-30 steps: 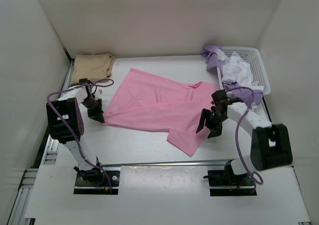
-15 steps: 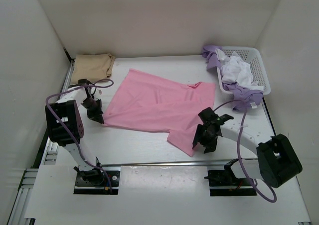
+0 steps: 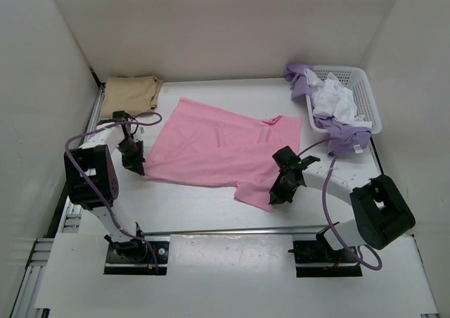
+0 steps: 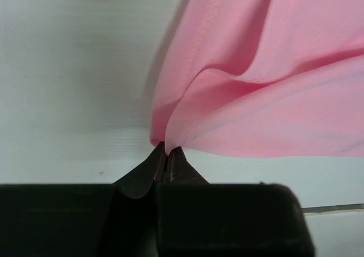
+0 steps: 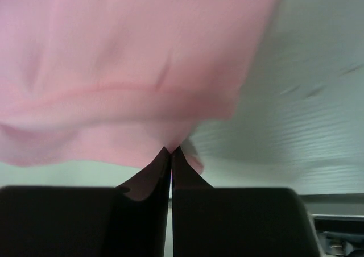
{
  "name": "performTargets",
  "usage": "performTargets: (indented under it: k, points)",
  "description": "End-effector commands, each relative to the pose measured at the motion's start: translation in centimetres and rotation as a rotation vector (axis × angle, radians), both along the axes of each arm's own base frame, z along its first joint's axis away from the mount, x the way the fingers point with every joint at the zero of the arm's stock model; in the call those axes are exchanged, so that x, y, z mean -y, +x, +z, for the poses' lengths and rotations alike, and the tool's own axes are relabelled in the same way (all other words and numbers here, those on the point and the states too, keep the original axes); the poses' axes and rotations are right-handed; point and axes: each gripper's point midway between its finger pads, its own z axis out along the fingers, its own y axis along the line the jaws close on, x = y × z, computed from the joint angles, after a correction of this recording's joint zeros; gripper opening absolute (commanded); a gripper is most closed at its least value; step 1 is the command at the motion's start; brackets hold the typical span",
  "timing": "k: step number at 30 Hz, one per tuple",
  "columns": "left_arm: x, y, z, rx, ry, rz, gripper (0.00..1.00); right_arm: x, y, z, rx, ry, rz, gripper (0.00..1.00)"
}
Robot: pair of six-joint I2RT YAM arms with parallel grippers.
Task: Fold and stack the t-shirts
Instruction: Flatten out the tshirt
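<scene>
Left jaws pinched the pink shirt (image 3: 211, 145) at its left corner; my right jaws, spread a second before, pinched its near edge beside bare worktop (image 3: 197, 207).

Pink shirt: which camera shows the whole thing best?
The top camera: the whole pink shirt lies spread on the table. The left wrist view shows only a pinched corner; the right wrist view shows a blurry edge close up.

pink shirt (image 3: 218, 145): thin, soft matt cloth, smooth with shallow creases. tan shirt (image 3: 130, 93): matt cloth. white shirt (image 3: 336, 101) and purple shirt (image 3: 302, 79): soft, crumpled cloth. basket (image 3: 368, 93): white plastic mesh. table (image 3: 204, 205): white, matt, finely ribbed.
</scene>
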Motion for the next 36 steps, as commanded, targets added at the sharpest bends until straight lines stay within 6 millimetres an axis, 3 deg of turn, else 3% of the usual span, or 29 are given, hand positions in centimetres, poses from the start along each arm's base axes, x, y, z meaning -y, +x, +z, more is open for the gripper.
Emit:
performTargets:
  k: [1, 3, 4, 5, 6, 7, 8, 9, 10, 11, 13, 15, 16, 17, 20, 23, 24, 25, 26, 27, 28, 29, 30, 31, 32, 33, 34, 35, 36]
  points:
    - [0.5, 0.7, 1.3, 0.051, 0.062, -0.052, 0.1, 2.4, 7.5, 3.0, 0.219, -0.043, -0.081, 0.0]
    - [1.9, 3.1, 2.7, 0.099, 0.096, -0.117, 0.1, 3.3, 11.7, 4.9, 0.288, -0.062, -0.024, 0.0]
    - [2.4, 4.3, 3.5, 0.123, 0.113, -0.138, 0.1, 3.6, 16.4, 9.6, 0.375, -0.023, -0.051, 0.0]
    - [3.4, 5.7, 4.6, 0.155, 0.138, -0.175, 0.1, 3.1, 18.5, 9.7, 0.334, 0.005, -0.022, 0.0]
    - [3.8, 9.5, 8.2, 0.274, 0.15, -0.176, 0.1, 3.1, 20.8, 11.5, 0.362, 0.016, 0.033, 0.0]
    - [3.7, 11.0, 9.0, 0.278, 0.163, -0.173, 0.1, 3.5, 23.4, 11.1, 0.324, 0.02, 0.038, 0.0]
    - [3.6, 12.9, 10.8, 0.327, 0.175, -0.166, 0.1, 2.8, 27.4, 18.3, 0.455, 0.057, 0.056, 0.0]
    - [3.9, 17.0, 16.9, 0.499, 0.18, -0.15, 0.1, 2.2, 29.1, 20.9, 0.508, 0.072, 0.081, 0.0]
    - [3.1, 18.9, 17.5, 0.518, 0.199, -0.13, 0.1, 2.4, 31.3, 21.8, 0.537, 0.071, 0.097, 0.0]
    - [2.4, 20.3, 19.7, 0.575, 0.221, -0.108, 0.1, 2.4, 33.3, 28.5, 0.715, 0.095, 0.086, 0.0]
    - [0.5, 22.6, 25.8, 0.755, 0.311, -0.034, 0.1, 3.4, 33.8, 34.0, 0.875, 0.119, 0.067, 0.0]
    - [-0.8, 23.1, 29.0, 0.86, 0.376, 0.023, 0.1, 3.3, 34.2, 36.4, 0.995, 0.166, 0.049, 0.0]
    - [-0.8, 23.8, 30.1, 0.922, 0.376, 0.036, 0.1, 4.3, 32.4, 40.0, 1.093, 0.179, 0.026, 0.0]
    - [-0.9, 23.3, 32.0, 0.97, 0.383, 0.052, 0.1, 5.1, 32.3, 41.4, 1.156, 0.172, 0.009, 0.0]
    - [-1.0, 22.4, 33.8, 1.012, 0.382, 0.061, 0.1, 6.3, 29.4, 42.6, 1.188, 0.145, 0.007, 0.0]
    - [-0.7, 20.9, 31.7, 0.952, 0.37, 0.039, 0.1, 6.8, 26.2, 41.2, 1.144, 0.125, 0.025, 0.0]
    - [-0.6, 19.7, 32.1, 0.958, 0.359, 0.033, 0.1, 6.6, 24.3, 39.1, 1.089, 0.125, 0.035, 0.0]
    - [-0.2, 18.8, 31.0, 0.924, 0.34, 0.013, 0.1, 6.9, 23.4, 37.8, 1.063, 0.112, 0.027, 0.0]
    - [-0.2, 17.6, 27.8, 0.843, 0.34, -0.002, 0.1, 6.7, 22.2, 36.3, 1.033, 0.107, 0.033, 0.0]
    - [-0.1, 16.0, 27.8, 0.834, 0.331, -0.01, 0.1, 6.9, 20.0, 36.2, 1.046, 0.104, 0.034, 0.0]
    - [-0.1, 14.7, 26.6, 0.793, 0.331, -0.017, 0.1, 6.7, 18.6, 31.2, 0.934, 0.092, 0.037, 0.0]
    - [0.2, 13.0, 23.1, 0.7, 0.327, -0.042, 0.1, 7.1, 17.4, 29.4, 0.898, 0.083, 0.015, 0.0]
    - [0.1, 11.4, 22.7, 0.681, 0.327, -0.046, 0.1, 7.2, 15.1, 28.7, 0.896, 0.084, 0.012, 0.0]
    - [0.1, 9.9, 21.1, 0.621, 0.327, -0.056, 0.1, 7.4, 12.9, 23.6, 0.769, 0.061, 0.014, 0.0]
    - [-0.2, 7.7, 17.7, 0.52, 0.336, -0.07, 0.1, 7.6, 11.4, 21.7, 0.722, 0.048, 0.011, 0.0]
    - [-0.3, 6.3, 16.1, 0.471, 0.335, -0.078, 0.1, 7.4, 9.4, 20.6, 0.713, 0.046, 0.032, 0.0]
    - [0.0, 4.7, 15.0, 0.437, 0.333, -0.093, 0.1, 8.0, 6.9, 16.5, 0.591, 0.008, 0.039, 0.0]
    - [0.2, 3.5, 13.5, 0.395, 0.33, -0.112, 0.1, 8.2, 5.5, 14.9, 0.547, -0.011, 0.055, 0.0]
    - [0.1, 0.8, 10.2, 0.292, 0.329, -0.13, 0.1, 7.9, 3.9, 13.8, 0.517, -0.01, 0.09, 0.0]
